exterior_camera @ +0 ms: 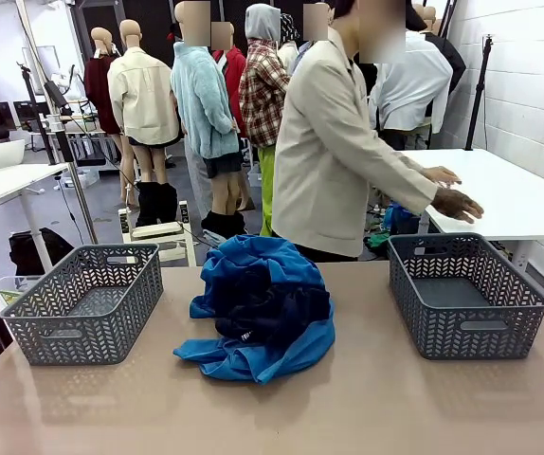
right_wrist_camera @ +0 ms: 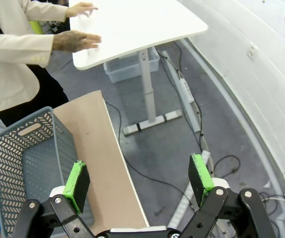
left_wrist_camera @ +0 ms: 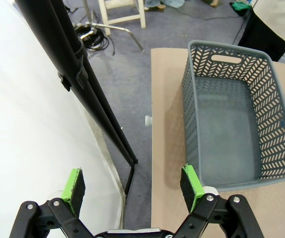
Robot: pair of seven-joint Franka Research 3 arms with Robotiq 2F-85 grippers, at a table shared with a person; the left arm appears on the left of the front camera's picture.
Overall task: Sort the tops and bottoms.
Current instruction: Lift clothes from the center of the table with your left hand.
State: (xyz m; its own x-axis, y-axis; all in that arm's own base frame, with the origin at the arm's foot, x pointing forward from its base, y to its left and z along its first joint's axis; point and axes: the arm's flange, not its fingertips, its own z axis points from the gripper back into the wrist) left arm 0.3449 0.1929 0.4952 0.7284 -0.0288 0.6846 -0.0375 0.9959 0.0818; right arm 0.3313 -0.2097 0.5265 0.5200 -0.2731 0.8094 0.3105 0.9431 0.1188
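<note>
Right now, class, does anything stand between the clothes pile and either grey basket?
Nothing visible does. Bare table separates the pile from the left basket and the right basket. The bottoms lie bundled among the tops, though.

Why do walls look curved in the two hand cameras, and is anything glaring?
Left wrist view: the wide-angle lens bows the edge of the white surface; focus is sharp. Right wrist view: the white brick wall curves likewise; the white table is bright, not washed out. Front view: straight lines, even light, soft shadow under the clothes pile.
</note>
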